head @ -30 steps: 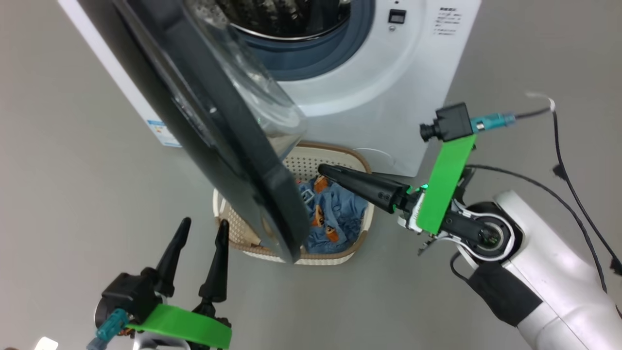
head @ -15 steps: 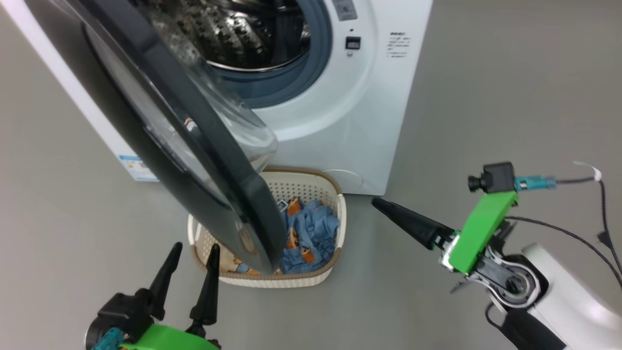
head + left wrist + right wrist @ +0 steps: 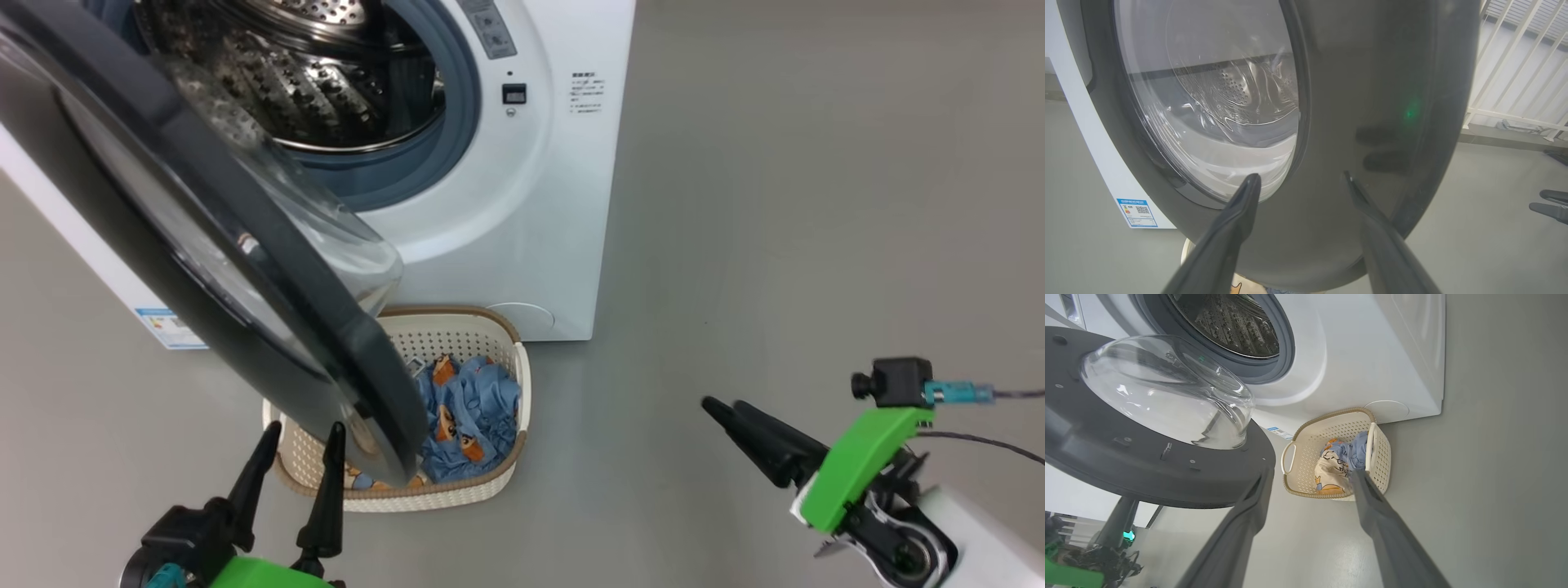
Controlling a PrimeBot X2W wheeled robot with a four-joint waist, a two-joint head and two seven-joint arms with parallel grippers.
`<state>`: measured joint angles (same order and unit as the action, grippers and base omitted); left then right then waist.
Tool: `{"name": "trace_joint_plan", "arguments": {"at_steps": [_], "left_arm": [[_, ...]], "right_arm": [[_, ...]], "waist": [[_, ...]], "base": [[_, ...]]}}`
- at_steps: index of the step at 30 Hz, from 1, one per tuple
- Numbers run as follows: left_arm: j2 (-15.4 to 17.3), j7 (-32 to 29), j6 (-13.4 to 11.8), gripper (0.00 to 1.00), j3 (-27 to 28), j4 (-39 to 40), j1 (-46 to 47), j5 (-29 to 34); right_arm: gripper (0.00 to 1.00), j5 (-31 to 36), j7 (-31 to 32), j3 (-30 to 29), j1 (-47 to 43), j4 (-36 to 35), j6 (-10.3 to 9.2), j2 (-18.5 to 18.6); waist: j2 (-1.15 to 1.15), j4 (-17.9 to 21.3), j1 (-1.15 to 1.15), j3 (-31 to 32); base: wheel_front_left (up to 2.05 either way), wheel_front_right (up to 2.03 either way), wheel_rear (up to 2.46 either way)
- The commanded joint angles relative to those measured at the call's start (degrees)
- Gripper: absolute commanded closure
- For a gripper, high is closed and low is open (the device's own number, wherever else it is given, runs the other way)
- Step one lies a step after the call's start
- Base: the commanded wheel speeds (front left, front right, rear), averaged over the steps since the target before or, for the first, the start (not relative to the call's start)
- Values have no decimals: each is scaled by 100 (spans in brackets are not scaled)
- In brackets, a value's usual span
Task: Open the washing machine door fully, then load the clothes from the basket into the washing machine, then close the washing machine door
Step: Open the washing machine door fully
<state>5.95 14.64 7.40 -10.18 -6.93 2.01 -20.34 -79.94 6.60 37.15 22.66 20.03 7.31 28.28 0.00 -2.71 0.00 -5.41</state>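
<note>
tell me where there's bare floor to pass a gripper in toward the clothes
Bare floor lies between the basket and the right gripper, and rightward past the washing machine. Crowded on the basket's left: the door overhangs it, with the left gripper beside.

Bright, even light leaves glare on the washing machine door (image 3: 1280,139).
</note>
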Motion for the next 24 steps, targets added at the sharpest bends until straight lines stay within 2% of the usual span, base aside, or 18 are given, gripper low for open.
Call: {"name": "trace_joint_plan", "arguments": {"at_steps": [1, 9, 17, 21, 24], "left_arm": [[92, 36, 9, 0, 224, 139, 34, 65], [94, 36, 9, 0, 249, 116, 5, 59], [69, 36, 9, 0, 282, 92, 22, 48], [65, 36, 9, 0, 290, 78, 32, 48], [63, 36, 9, 0, 317, 75, 43, 49]], "right_arm": [[0, 140, -192, 105, -122, -63, 18, 142], [0, 739, -1177, 568, -262, 352, 18, 469], [0, 1063, -2042, 918, -256, 847, 18, 569], [0, 1226, -2141, 854, -235, 953, 18, 553], [0, 1606, -2155, 339, -248, 923, 18, 473]], "waist": [[0, 60, 0, 31], [0, 116, 0, 87], [0, 113, 0, 69], [0, 109, 0, 53], [0, 117, 0, 34]], "base": [[0, 0, 0], [0, 0, 0], [0, 0, 0], [0, 0, 0], [0, 0, 0]]}}
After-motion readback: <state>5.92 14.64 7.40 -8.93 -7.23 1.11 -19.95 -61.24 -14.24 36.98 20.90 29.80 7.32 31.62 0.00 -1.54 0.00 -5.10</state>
